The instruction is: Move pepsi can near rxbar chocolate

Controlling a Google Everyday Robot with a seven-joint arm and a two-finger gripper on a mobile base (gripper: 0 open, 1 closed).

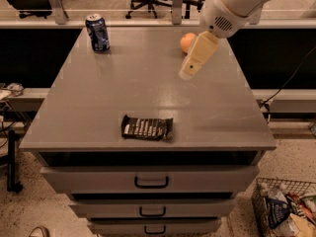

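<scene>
The pepsi can point(98, 32), dark blue with a silver top, stands upright at the far left corner of the grey cabinet top point(98, 107). The rxbar chocolate point(147, 128), a flat dark wrapper with white lettering, lies near the front edge, left of centre. My gripper point(190, 67) hangs from the white arm point(232, 6) above the far right part of the top, right of the can and well apart from it. It holds nothing that I can see.
An orange fruit point(186, 41) sits at the far right, partly hidden behind my gripper. The cabinet has several drawers point(150, 180) in front. A wire basket of packets point(286, 209) stands on the floor at lower right. Office chairs stand behind.
</scene>
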